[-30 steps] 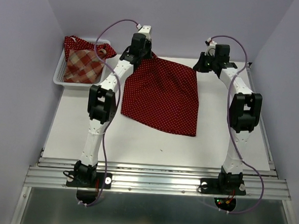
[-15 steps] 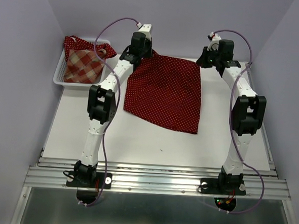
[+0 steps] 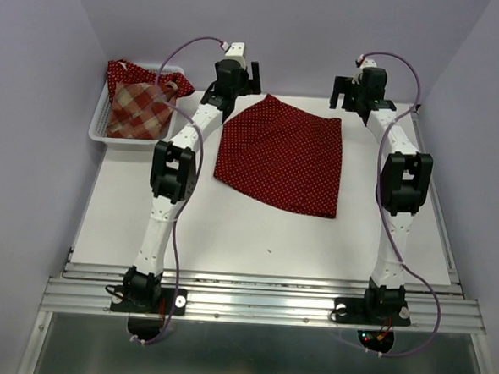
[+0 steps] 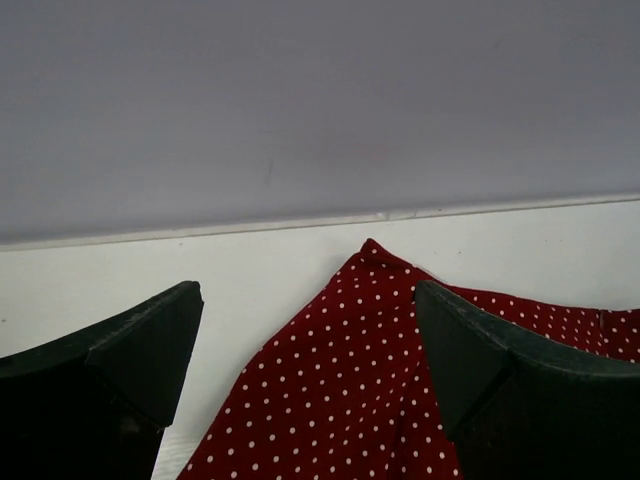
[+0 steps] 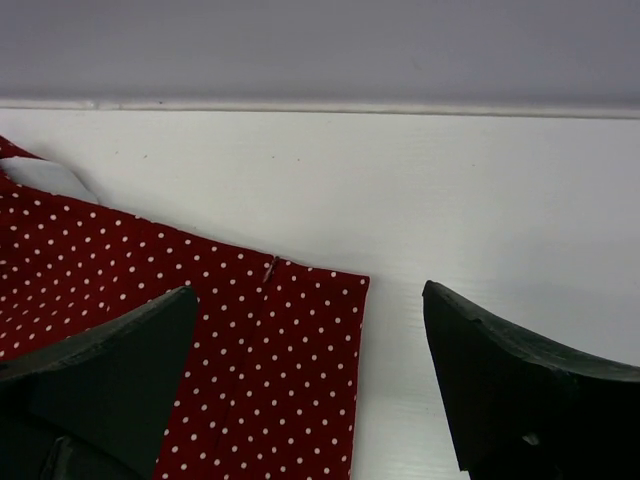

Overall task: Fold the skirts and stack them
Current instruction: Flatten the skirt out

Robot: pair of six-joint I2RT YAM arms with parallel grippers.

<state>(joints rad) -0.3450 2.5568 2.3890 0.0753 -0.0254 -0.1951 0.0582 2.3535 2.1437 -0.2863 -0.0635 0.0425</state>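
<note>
We're hovering the left gripper and right gripper, both spread wide and empty, over the far corners of the dotted skirt, lying flat and stretching from them toward 6 o'clock.

polka-dot skirt: soft matt cloth | table: smooth, white (faint sheen) | basket: plastic mesh

Pale lavender back wall, plain, matte. Left wall and right wall same colour, closing in desk on three sides. White desk flat, meets back wall at thin pale seam. Ribbed aluminium rail along near edge. Grey-green glossy panel below rail. Light soft, even.
</note>
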